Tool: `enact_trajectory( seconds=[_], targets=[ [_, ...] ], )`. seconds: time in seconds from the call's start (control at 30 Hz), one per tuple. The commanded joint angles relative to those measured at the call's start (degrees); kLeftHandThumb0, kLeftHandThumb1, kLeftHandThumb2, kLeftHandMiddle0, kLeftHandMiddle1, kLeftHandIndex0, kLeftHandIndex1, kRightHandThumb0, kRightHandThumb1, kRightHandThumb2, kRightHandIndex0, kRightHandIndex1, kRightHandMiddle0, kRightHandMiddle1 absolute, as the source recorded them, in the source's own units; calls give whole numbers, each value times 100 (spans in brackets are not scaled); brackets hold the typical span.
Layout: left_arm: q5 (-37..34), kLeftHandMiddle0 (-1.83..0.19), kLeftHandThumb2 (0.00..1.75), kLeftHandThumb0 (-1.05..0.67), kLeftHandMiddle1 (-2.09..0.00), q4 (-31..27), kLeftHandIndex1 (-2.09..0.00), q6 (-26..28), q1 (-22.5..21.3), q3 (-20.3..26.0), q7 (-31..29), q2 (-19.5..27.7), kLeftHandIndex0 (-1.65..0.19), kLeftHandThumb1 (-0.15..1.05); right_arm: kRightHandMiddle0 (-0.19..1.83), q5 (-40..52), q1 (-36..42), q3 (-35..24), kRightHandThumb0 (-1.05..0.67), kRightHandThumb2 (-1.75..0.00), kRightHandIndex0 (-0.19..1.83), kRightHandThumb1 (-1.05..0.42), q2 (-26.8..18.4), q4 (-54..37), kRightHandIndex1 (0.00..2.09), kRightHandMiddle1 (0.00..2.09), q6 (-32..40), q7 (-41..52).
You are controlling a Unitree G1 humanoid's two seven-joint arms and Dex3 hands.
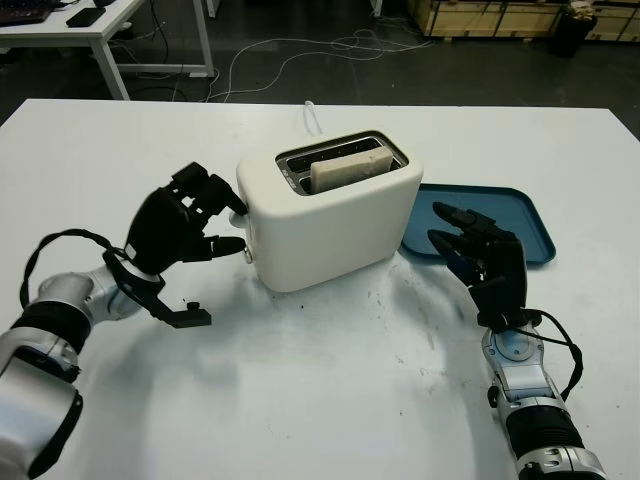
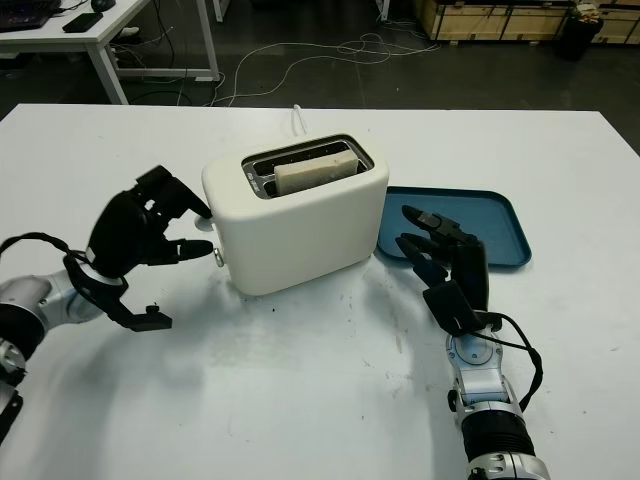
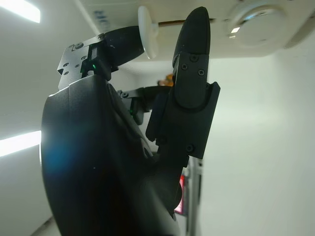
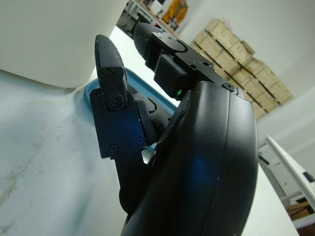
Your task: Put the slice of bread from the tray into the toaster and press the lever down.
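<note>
The white toaster (image 1: 330, 220) stands mid-table with the slice of bread (image 1: 350, 167) upright in its slot, top edge showing. My left hand (image 1: 225, 225) is at the toaster's left end. Its fingers curl around the white lever knob (image 3: 147, 30), one finger above it and the thumb (image 3: 189, 54) beside it. The round dial (image 3: 256, 19) sits just past the thumb. The blue tray (image 1: 500, 215) lies right of the toaster with nothing on it. My right hand (image 1: 460, 235) is open at the tray's near left corner, holding nothing.
A white cable (image 1: 313, 117) runs off behind the toaster. The white table (image 1: 330, 400) has bare room in front of the toaster. Beyond its far edge are a desk (image 1: 100, 25), floor cables and wooden crates (image 1: 490, 15).
</note>
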Motion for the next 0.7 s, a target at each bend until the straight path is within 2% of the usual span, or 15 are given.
enact_trajectory(
  seconds=[0.0,0.27,0.67],
  targets=[
    [67,-54,9,-69,-175,185,-166,50,145,-245,-351,-311,-32,92,90,38,57,3,-51,-12,107,-92,-21,-60,2,0,-113,25],
    [-187,-67,7,-74,-167,463,-146,13,435,-540,-671,-600,-57,92,90,46,84,7,-52,-13,107,-92,-20,-117,3,0,-71,41],
    [-465,-74,6,-72,-160,419,-134,-80,484,-610,-855,-451,-67,92,91,86,22,30,-53,-13,106,-92,46,-60,3,1,-72,113]
  ],
)
